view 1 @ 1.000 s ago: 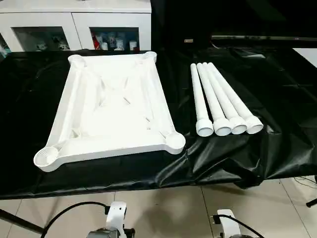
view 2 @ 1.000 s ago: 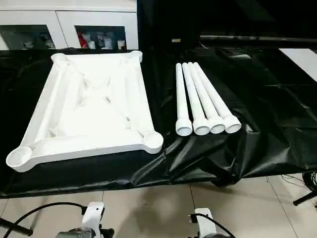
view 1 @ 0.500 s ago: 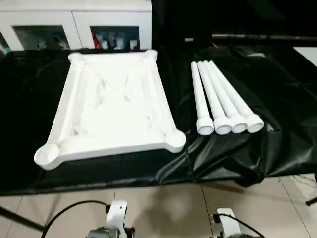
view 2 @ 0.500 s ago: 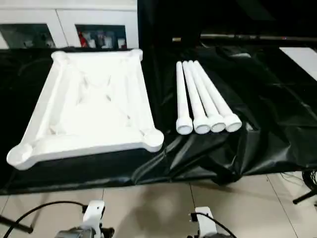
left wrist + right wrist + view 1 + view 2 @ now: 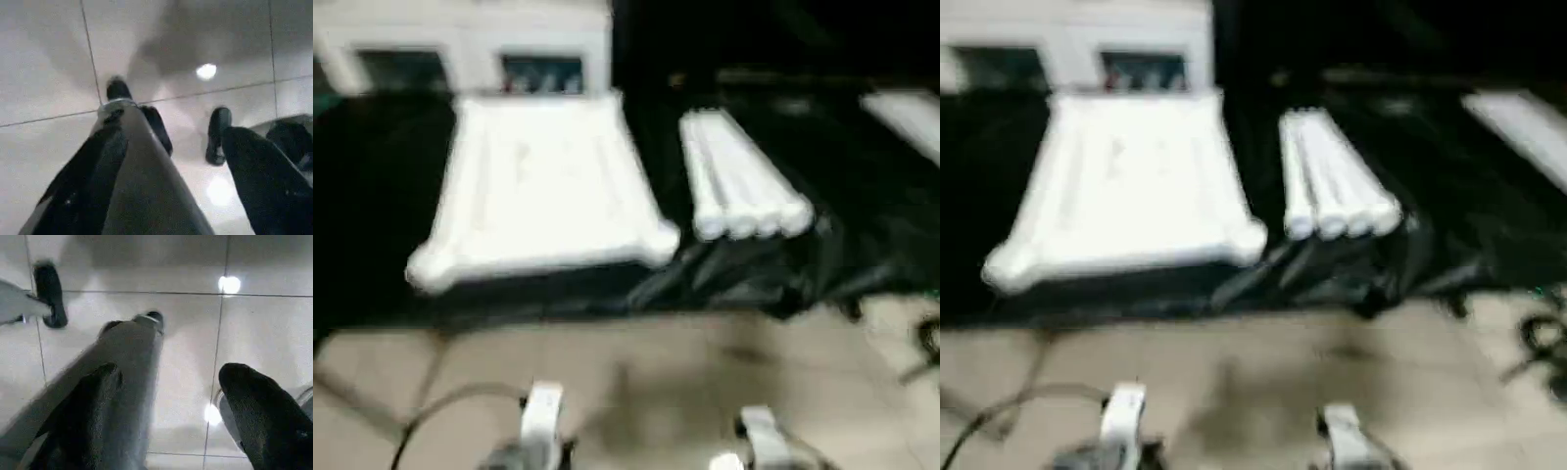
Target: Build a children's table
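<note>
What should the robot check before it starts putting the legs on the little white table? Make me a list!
1. Table top lies underside up on the black sheet: ok.
2. Four legs lie side by side to the right of the top, apart from it: ok.
3. Corner sockets free of anything inside: cannot tell, the head views are blurred.
4. Left gripper open and holding nothing, over the tiled floor: ok.
5. Right gripper open and holding nothing: ok.
6. Grippers near the parts: not ok, both hang low over the floor, on the near side of the table edge.
</note>
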### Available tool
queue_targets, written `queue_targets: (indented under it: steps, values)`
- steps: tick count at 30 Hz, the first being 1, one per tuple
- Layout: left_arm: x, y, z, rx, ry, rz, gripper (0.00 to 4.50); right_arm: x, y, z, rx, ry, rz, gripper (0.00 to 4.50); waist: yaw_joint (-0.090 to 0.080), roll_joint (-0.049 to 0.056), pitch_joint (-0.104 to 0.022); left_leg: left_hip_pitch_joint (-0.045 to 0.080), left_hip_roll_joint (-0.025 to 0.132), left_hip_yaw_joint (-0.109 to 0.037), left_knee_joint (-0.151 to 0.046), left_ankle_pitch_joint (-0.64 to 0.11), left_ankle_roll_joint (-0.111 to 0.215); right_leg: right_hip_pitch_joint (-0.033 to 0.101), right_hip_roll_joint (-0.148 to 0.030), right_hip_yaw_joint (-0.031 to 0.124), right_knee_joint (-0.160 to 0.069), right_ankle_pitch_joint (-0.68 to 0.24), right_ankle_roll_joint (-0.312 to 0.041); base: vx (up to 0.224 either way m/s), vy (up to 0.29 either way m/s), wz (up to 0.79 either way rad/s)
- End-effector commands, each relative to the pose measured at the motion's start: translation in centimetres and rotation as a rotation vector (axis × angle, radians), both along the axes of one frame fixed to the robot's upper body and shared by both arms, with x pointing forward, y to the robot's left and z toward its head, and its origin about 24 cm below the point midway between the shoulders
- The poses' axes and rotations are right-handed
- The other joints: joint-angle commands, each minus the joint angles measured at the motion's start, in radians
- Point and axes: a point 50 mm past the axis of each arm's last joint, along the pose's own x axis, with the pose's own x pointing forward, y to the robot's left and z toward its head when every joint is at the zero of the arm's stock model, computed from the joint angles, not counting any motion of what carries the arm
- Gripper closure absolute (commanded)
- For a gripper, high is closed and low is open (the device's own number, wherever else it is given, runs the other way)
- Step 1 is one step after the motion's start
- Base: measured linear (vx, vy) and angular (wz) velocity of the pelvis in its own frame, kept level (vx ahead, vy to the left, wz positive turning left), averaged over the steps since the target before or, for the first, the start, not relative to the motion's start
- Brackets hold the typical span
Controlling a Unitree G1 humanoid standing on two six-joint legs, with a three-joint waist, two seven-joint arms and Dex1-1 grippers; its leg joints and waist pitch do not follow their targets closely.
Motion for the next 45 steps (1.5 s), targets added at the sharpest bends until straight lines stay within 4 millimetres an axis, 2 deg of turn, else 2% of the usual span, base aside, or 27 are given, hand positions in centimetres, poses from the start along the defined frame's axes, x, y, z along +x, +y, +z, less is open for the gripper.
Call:
queue_targets:
  steps: [1, 2, 3, 5, 7, 9, 11, 12, 15, 17, 18, 21, 22, 24, 25, 27, 28, 30, 32, 34, 36, 38, 39, 41, 42, 44, 45]
  values:
    - [-0.5, 0.4, -0.2, 0.003, 0.020, 0.019, 0.88, 0.0, 0.2, 0.0, 0.001, 0.002, 0.000, 0.95, 0.004, -0.030, 0.000, 0.005, 0.042, -0.022, -0.108, -0.134, 0.021, 0.030, -0.115, 0.063, -0.213, -0.599, -0.104, -0.034, 0.049, -0.27]
    - [-0.5, 0.4, -0.2, -0.001, 0.005, 0.024, 0.88, 0.1, 0.2, 0.0, 0.005, -0.010, 0.006, 0.95, 0.004, 0.018, -0.027, 0.071, 0.078, -0.033, -0.171, -0.230, 0.014, 0.025, -0.062, 0.046, -0.185, -0.413, -0.141, -0.126, 0.026, 0.15]
    - [-0.5, 0.4, -0.2, -0.005, -0.003, 0.029, 0.88, 0.2, 0.3, 0.0, 0.009, -0.022, 0.013, 0.95, -0.023, 0.025, -0.019, 0.087, 0.102, -0.033, -0.212, -0.403, 0.005, 0.018, -0.040, 0.048, -0.177, -0.290, -0.171, -0.126, 0.026, 0.15]
    - [-0.4, 0.5, -0.2, -0.001, -0.025, 0.028, 0.88, 0.5, 0.3, 0.1, 0.001, -0.063, 0.041, 0.95, -0.024, 0.030, -0.017, 0.083, 0.098, -0.016, -0.227, -0.408, -0.014, 0.038, -0.056, 0.052, -0.196, -0.206, -0.194, -0.084, 0.010, 0.09]
    - [-0.2, 0.6, 0.0, 0.019, -0.081, 0.012, 0.88, 1.1, 0.2, 0.3, -0.038, -0.153, 0.097, 0.95, -0.027, 0.014, -0.012, 0.071, 0.088, -0.004, -0.230, -0.347, -0.004, 0.051, -0.069, 0.051, -0.213, -0.256, -0.173, -0.030, 0.009, 0.01]
    - [-0.1, 0.6, 0.1, 0.019, -0.138, 0.025, 0.88, 1.3, 0.2, 0.4, -0.044, -0.214, 0.090, 0.95, -0.030, 0.016, -0.009, 0.075, 0.092, -0.001, -0.230, -0.312, 0.003, 0.044, -0.077, 0.058, -0.226, -0.349, -0.152, 0.000, 0.000, 0.00]
    - [0.1, 0.6, 0.2, 0.019, -0.181, 0.020, 0.88, 1.3, 0.1, 0.5, -0.064, -0.225, 0.115, 0.95, -0.031, 0.017, -0.010, 0.072, 0.092, 0.000, -0.229, -0.280, 0.007, 0.046, -0.078, 0.062, -0.226, -0.329, -0.157, 0.000, 0.000, 0.00]
    - [1.6, 1.2, 1.5, 0.015, -0.312, 0.021, 0.88, 1.7, -0.5, 0.6, -0.231, -0.238, 0.234, 0.95, -0.030, 0.028, -0.019, 0.070, 0.100, 0.000, -0.230, -0.200, 0.003, 0.051, -0.074, 0.063, -0.205, -0.204, -0.191, 0.000, 0.000, 0.00]
    - [3.0, 1.9, 3.6, -0.014, -0.461, 0.012, 0.88, 2.0, -0.8, 0.9, -0.340, -0.291, 0.288, 0.95, -0.034, 0.019, -0.026, 0.065, 0.094, 0.019, -0.221, -0.153, 0.021, 0.054, -0.063, 0.063, -0.186, -0.050, -0.241, 0.036, 0.003, -0.02]
    - [2.8, 2.3, 4.3, -0.028, -0.534, -0.020, 0.88, 1.9, -0.8, 0.9, -0.310, -0.338, 0.219, 0.95, -0.032, 0.015, -0.040, 0.055, 0.085, 0.024, -0.198, -0.007, 0.091, 0.062, -0.059, 0.064, -0.156, 0.182, -0.258, 0.071, -0.003, -0.06]
    - [1.9, 2.7, 5.0, -0.033, -0.597, -0.081, 0.88, 2.0, -0.8, 1.2, -0.305, -0.415, 0.202, 0.95, -0.036, 0.010, -0.038, 0.057, 0.078, 0.030, -0.190, 0.038, 0.133, 0.056, -0.052, 0.064, -0.148, 0.265, -0.267, 0.073, -0.005, -0.06]
    - [1.4, 3.0, 5.7, -0.028, -0.643, -0.114, 0.88, 3.7, -1.2, 2.3, -0.230, -0.501, 0.156, 0.95, -0.043, 0.007, -0.040, 0.059, 0.083, 0.034, -0.182, 0.057, 0.201, 0.058, -0.051, 0.068, -0.139, 0.322, -0.271, 0.067, 0.001, -0.03]
    - [1.2, 3.1, 6.6, -0.027, -0.695, -0.121, 0.88, 5.3, -1.9, 4.1, -0.171, -0.587, 0.132, 0.95, -0.047, 0.006, -0.040, 0.059, 0.080, 0.034, -0.182, 0.067, 0.211, 0.057, -0.045, 0.066, -0.139, 0.326, -0.271, 0.069, 0.010, -0.01]
    - [0.9, 3.3, 8.5, -0.027, -0.788, -0.114, 0.88, 6.7, -2.4, 7.5, -0.068, -0.730, 0.113, 0.95, -0.034, 0.003, -0.042, 0.055, 0.094, 0.023, -0.172, 0.116, 0.257, 0.066, -0.047, 0.072, -0.128, 0.451, -0.216, 0.000, 0.000, 0.00]
    - [0.7, 3.3, 9.5, -0.035, -0.827, -0.109, 0.88, 6.7, -2.4, 8.5, -0.050, -0.763, 0.099, 0.95, -0.039, 0.006, -0.038, 0.061, 0.096, 0.026, -0.176, 0.100, 0.261, 0.052, -0.040, 0.068, -0.134, 0.423, -0.215, 0.000, 0.000, 0.00]
    - [0.1, 3.3, 11.3, -0.055, -0.879, -0.100, 0.88, 6.1, -2.3, 10.0, -0.004, -0.834, 0.044, 0.95, -0.032, 0.012, -0.022, 0.065, 0.103, 0.033, -0.200, -0.075, 0.196, 0.045, -0.042, 0.072, -0.159, 0.162, -0.225, 0.000, 0.000, 0.00]
    - [-0.2, 3.3, 12.3, -0.068, -0.908, -0.097, 0.88, 5.7, -2.2, 11.1, 0.015, -0.880, 0.026, 0.95, -0.032, 0.012, -0.021, 0.069, 0.103, 0.034, -0.205, -0.116, 0.169, 0.044, -0.039, 0.073, -0.165, 0.107, -0.223, 0.000, 0.000, 0.00]
    - [-0.7, 3.3, 13.5, -0.075, -0.935, -0.097, 0.88, 5.1, -1.7, 12.1, 0.050, -0.920, 0.016, 0.95, -0.031, 0.003, 0.006, 0.083, 0.097, 0.038, -0.233, -0.380, 0.042, 0.029, -0.035, 0.075, -0.201, -0.249, -0.152, 0.000, 0.000, 0.00]
    - [-1.0, 3.3, 14.6, -0.084, -0.961, -0.099, 0.88, 4.6, -1.3, 13.1, 0.081, -0.952, 0.024, 0.95, -0.037, -0.005, 0.010, 0.098, 0.089, 0.030, -0.231, -0.469, -0.013, 0.015, -0.039, 0.087, -0.224, -0.435, -0.082, 0.000, 0.000, 0.00]
    - [-0.5, 3.8, 17.3, 0.017, -1.143, -0.105, 0.88, 4.1, -0.8, 14.4, 0.122, -0.976, 0.036, 0.95, -0.042, -0.013, 0.006, 0.081, 0.086, 0.023, -0.238, -0.410, -0.013, 0.026, -0.030, 0.095, -0.220, -0.394, -0.042, 0.000, 0.000, 0.00]
    - [1.2, 3.5, 20.9, -0.048, -1.245, -0.022, 0.88, 3.8, -0.1, 15.9, 0.172, -1.032, 0.018, 0.95, -0.043, -0.017, 0.000, 0.079, 0.090, 0.027, -0.237, -0.345, -0.011, 0.026, -0.027, 0.102, -0.206, -0.273, -0.059, 0.000, 0.000, 0.00]
    - [1.8, 3.4, 22.0, -0.055, -1.271, -0.012, 0.88, 3.8, 0.0, 16.4, 0.181, -1.054, 0.006, 0.95, -0.044, -0.013, 0.002, 0.082, 0.086, 0.030, -0.237, -0.332, -0.019, 0.023, -0.023, 0.102, -0.200, -0.222, -0.073, 0.000, 0.000, 0.00]
    - [3.7, 3.1, 24.3, -0.069, -1.356, 0.031, 0.88, 5.1, 0.0, 17.7, 0.197, -1.117, -0.003, 0.95, -0.047, -0.023, 0.003, 0.076, 0.084, 0.030, -0.238, -0.321, -0.020, 0.025, -0.020, 0.100, -0.197, -0.207, -0.070, 0.000, 0.000, 0.00]
    - [5.7, 2.4, 25.4, -0.115, -1.369, 0.096, 0.88, 7.8, 0.1, 21.4, 0.175, -1.256, -0.027, 0.95, -0.053, -0.023, -0.003, 0.079, 0.075, 0.028, -0.233, -0.289, -0.041, 0.029, -0.016, 0.099, -0.189, -0.188, -0.064, 0.000, 0.000, 0.00]
    - [6.1, 2.1, 25.4, -0.130, -1.348, 0.105, 0.88, 8.4, 0.1, 22.6, 0.164, -1.300, -0.040, 0.95, -0.055, -0.029, -0.019, 0.079, 0.072, 0.029, -0.218, -0.171, -0.037, 0.036, -0.014, 0.100, -0.171, -0.027, -0.074, 0.000, 0.000, 0.00]
    - [6.8, 1.7, 25.2, -0.144, -1.307, 0.112, 0.88, 9.8, 0.4, 25.1, 0.208, -1.434, -0.079, 0.95, -0.062, -0.032, -0.022, 0.059, 0.062, 0.028, -0.211, -0.051, -0.012, 0.049, -0.011, 0.098, -0.153, 0.134, -0.068, 0.000, 0.000, 0.00]
    - [7.0, 1.6, 25.1, -0.137, -1.304, 0.113, 0.88, 10.2, 0.4, 25.9, 0.223, -1.476, -0.083, 0.95, -0.061, -0.030, -0.030, 0.068, 0.058, 0.034, -0.196, -0.003, 0.005, 0.045, -0.007, 0.104, -0.148, 0.225, -0.069, 0.000, 0.000, 0.00]
